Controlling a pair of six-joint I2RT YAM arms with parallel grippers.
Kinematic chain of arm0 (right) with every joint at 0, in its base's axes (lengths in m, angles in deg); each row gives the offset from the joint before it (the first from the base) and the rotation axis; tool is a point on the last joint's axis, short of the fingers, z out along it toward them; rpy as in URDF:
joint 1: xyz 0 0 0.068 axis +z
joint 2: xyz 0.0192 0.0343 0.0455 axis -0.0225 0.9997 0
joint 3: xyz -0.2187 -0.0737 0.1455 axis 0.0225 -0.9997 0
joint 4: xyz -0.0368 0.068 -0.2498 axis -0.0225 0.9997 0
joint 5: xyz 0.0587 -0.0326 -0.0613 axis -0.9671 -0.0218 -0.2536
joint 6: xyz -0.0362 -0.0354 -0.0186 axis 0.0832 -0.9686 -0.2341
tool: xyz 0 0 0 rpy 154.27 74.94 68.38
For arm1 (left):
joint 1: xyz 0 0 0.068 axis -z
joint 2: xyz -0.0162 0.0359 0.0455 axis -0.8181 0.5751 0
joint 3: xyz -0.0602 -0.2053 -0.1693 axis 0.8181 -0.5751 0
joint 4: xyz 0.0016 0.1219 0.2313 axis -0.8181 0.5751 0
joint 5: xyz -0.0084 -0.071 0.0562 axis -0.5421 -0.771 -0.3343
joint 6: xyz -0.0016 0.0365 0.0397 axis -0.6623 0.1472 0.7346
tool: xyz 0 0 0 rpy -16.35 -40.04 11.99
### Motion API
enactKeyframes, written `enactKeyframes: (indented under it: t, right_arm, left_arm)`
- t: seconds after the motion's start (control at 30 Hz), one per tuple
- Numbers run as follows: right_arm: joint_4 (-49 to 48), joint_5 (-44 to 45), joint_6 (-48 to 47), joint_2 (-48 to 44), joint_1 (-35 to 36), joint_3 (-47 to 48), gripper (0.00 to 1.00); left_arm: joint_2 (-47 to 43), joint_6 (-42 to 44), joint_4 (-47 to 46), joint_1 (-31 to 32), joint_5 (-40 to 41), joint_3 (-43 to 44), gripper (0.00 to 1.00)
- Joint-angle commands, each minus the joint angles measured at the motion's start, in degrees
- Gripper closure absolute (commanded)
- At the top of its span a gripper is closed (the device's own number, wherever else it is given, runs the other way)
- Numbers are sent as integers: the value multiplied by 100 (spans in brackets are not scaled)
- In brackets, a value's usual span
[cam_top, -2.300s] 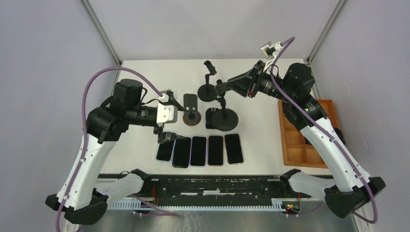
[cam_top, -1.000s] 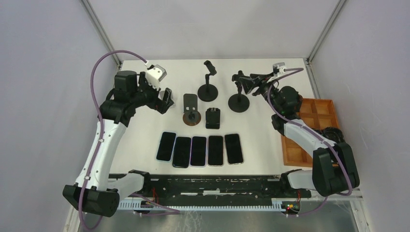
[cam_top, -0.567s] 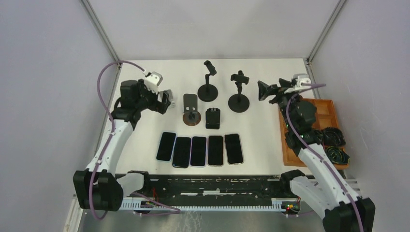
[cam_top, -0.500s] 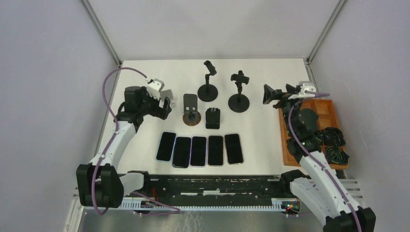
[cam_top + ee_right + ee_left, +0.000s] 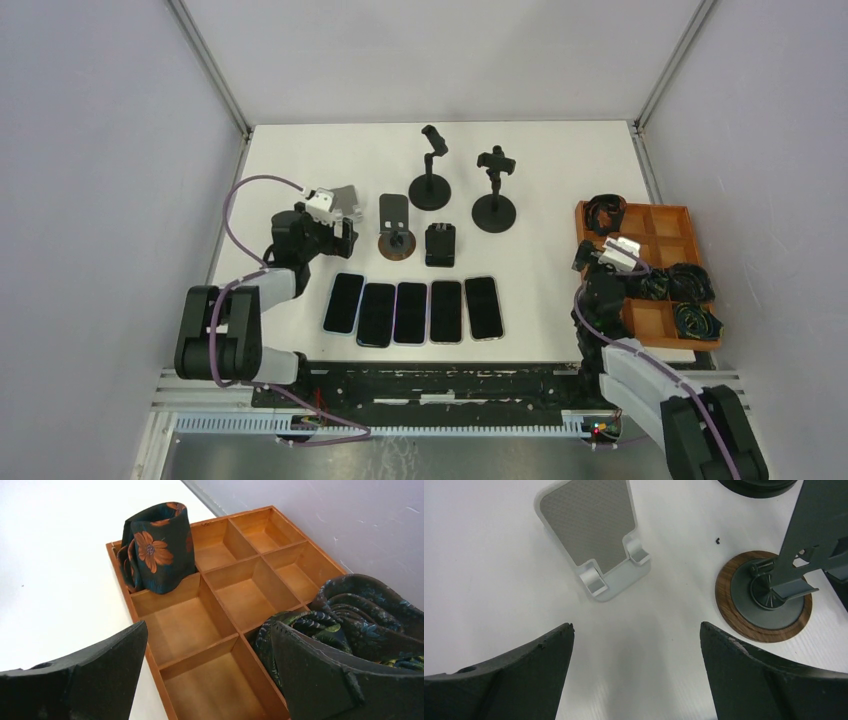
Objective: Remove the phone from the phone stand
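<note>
Several dark phones [image 5: 411, 312] lie flat in a row near the table's front. Behind them stand a silver stand [image 5: 596, 545], bare, a grey stand on a round wooden base [image 5: 769, 597], a small black stand [image 5: 440, 244] and two pole stands [image 5: 430, 190] [image 5: 494, 210]. I see no phone on any of them. My left gripper [image 5: 636, 626] hangs open and holds nothing, just short of the silver stand [image 5: 347, 193]. My right gripper [image 5: 208, 625] is open with nothing in it, low over the wooden tray [image 5: 220, 570] at the right.
The tray [image 5: 680, 212] has several compartments. A rolled floral tie [image 5: 155, 547] fills its far left one and dark patterned ties [image 5: 350, 610] lie at the right. Both arms are folded back near the front edge.
Both arms have drawn back towards their bases. The right gripper left the pole stand and swung over the tray; the left gripper sank towards the table by the silver stand.
</note>
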Motion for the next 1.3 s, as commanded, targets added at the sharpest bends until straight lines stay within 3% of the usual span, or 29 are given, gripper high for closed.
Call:
enactKeyframes:
  t: [0.0,0.17,0.37,0.43,0.5,0.57,0.63,0.67,0.7,0.8,1.27]
  right_arm:
    - [-2086,368,-309,899,-30,-690,2]
    - [-3447,359,-617,1990,-67,-864,2]
    - [-3915,-126,-779,2625,-263,-708,2]
    - [-3643,-521,-855,2613,-272,-610,2]
    - [-3974,-1222,-1163,2709,-271,-717,2]
    - [-4598,-1820,-1363,2966,-288,-938,2]
    - [-5181,-1714,-1466,3309,-286,-1004,2]
    - [-4721,-1674,-1375,3214,-290,-837,2]
    - [-4244,-1768,-1229,3167,-402,-664,2]
    - [-4096,-2157,-1036,3118,-710,-632,2]
    - [-4173,-2161,-1064,3126,-705,-661,2]
  left_arm:
    - [277,-283,-1554,-94,8,-164,0]
    - [504,-398,-2438,-341,-95,-578,0]
    - [526,-603,-3178,-446,84,-961,0]
    - [513,-693,-3498,-447,318,-1175,0]
    - [540,-727,-3922,-447,574,-1386,0]
    - [983,-871,-5312,-430,514,-1801,0]
    - [774,-731,-4300,-410,608,-1531,0]
    - [777,-759,-4178,-410,605,-1408,0]
    - [902,-856,-4540,-411,597,-1473,0]
    - [783,-780,-4286,-414,595,-1468,0]
    - [865,-820,-4392,-414,581,-1449,0]
